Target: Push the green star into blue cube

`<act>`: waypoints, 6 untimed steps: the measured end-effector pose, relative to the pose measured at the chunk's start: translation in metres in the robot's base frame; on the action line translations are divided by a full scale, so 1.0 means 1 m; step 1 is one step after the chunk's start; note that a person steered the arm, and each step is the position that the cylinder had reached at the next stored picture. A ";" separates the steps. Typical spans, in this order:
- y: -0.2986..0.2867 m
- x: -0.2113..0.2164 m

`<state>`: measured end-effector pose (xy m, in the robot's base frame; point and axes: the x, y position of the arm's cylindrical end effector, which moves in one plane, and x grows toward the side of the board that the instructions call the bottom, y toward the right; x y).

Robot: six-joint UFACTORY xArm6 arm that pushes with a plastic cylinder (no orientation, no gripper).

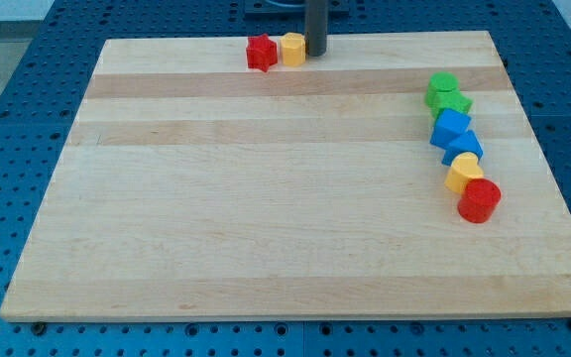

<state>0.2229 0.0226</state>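
Note:
My tip (316, 54) stands at the view's top edge of the board, touching or almost touching the right side of a yellow block (293, 49). The green star (453, 103) lies far off at the view's right, right under a rounder green block (442, 86); the two are hard to tell apart. The blue cube (450, 127) lies just below the green star and touches it. My tip is far to the upper left of both.
A red star (261, 53) stands just off the yellow block's left side. Below the blue cube a chain runs down: another blue block (464, 147), a yellow block (464, 173), a red cylinder (479, 200). The wooden board (266, 198) rests on a blue perforated table.

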 end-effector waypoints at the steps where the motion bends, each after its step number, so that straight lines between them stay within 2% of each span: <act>1: 0.050 0.000; 3: 0.214 0.013; 4: 0.242 0.075; 6: 0.166 0.147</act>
